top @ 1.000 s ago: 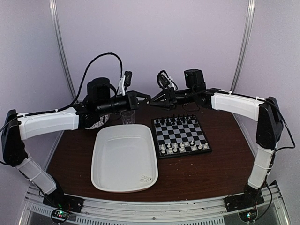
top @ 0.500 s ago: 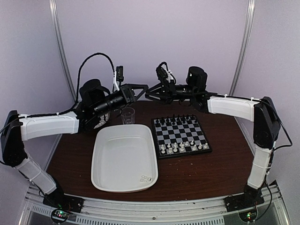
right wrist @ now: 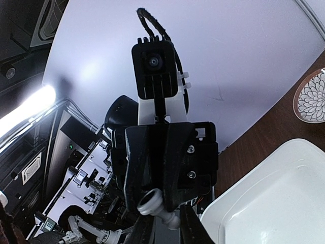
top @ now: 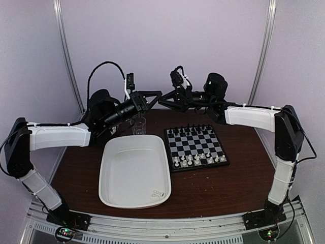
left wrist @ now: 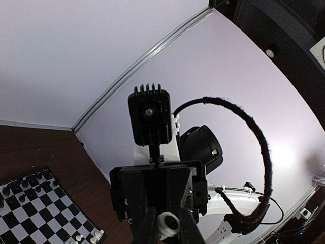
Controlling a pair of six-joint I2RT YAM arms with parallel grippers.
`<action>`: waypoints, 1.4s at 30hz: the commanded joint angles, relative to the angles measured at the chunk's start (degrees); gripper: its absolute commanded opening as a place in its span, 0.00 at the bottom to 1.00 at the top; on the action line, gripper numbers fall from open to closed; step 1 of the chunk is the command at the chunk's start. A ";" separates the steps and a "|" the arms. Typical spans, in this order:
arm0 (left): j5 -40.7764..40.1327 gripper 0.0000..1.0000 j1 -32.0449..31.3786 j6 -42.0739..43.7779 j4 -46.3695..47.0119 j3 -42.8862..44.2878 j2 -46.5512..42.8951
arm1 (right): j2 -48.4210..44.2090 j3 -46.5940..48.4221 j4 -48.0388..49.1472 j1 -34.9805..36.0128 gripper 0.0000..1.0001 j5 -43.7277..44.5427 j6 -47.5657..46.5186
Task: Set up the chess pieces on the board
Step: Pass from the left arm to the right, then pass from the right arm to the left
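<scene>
two arms (top: 56, 136) (top: 254, 116), one board (top: 197, 143), one tray (top: 132, 175), one cup (top: 138, 125).

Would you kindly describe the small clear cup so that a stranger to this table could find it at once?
Start at the big white tray on the left half of the brown table. Just past its far edge, left of the chessboard, stands a small cup. It alone is see-through; the dish further left is patterned.

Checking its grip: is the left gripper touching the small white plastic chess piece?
Touching. The left wrist view shows the small white plastic chess piece pinched between the dark fingers of the left gripper, no gap visible.
</scene>
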 commanded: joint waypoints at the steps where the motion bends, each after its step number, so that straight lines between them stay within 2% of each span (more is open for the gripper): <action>1: 0.75 0.04 0.46 -0.76 2.80 -0.91 0.38 | -2.72 -0.35 4.34 0.17 0.16 -0.91 0.70; 4: 0.66 0.04 0.54 -0.85 2.74 -1.17 0.45 | -3.10 -0.69 3.91 0.17 0.06 -1.00 0.00; 9: 0.21 0.12 0.63 -0.36 0.78 -1.51 0.12 | -4.01 -1.26 -0.39 -0.08 0.01 -1.21 -3.79; 11: -0.17 0.19 0.64 -0.03 -0.18 -1.74 -0.26 | -4.54 -1.57 -3.44 -0.32 0.01 -1.27 -6.51; 14: -1.18 0.37 0.93 0.77 -1.86 -2.51 -1.50 | -5.38 -1.78 -10.09 -0.95 0.00 -1.07 -11.86; 17: -1.62 0.46 1.38 3.58 -5.20 -2.98 -3.81 | -6.47 -1.51 -23.03 -2.05 0.00 -0.67 -20.99; 21: -3.99 0.54 1.52 11.17 -14.99 -2.59 -8.78 | -8.19 0.83 -50.03 -4.13 0.00 2.13 -43.49; 25: -6.88 0.56 1.53 19.00 -25.74 -1.80 -13.02 | -7.84 10.15 -84.70 -4.82 0.00 16.26 -76.86; 27: -8.22 0.56 1.52 21.90 -29.96 -1.44 -14.72 | -7.31 13.13 -95.67 -4.83 0.00 25.14 -86.72; 30: -10.29 0.56 1.52 25.32 -33.60 -2.04 -16.88 | -7.63 13.78 -103.82 -4.84 0.00 39.66 -96.68; 35: -12.33 0.56 1.52 29.70 -37.71 -2.41 -19.66 | -7.51 13.14 -110.30 -4.84 0.00 62.06 -107.91; 42: -13.51 0.56 1.52 32.14 -39.25 -3.53 -21.61 | -5.11 15.04 -116.54 -4.17 0.00 82.31 -119.01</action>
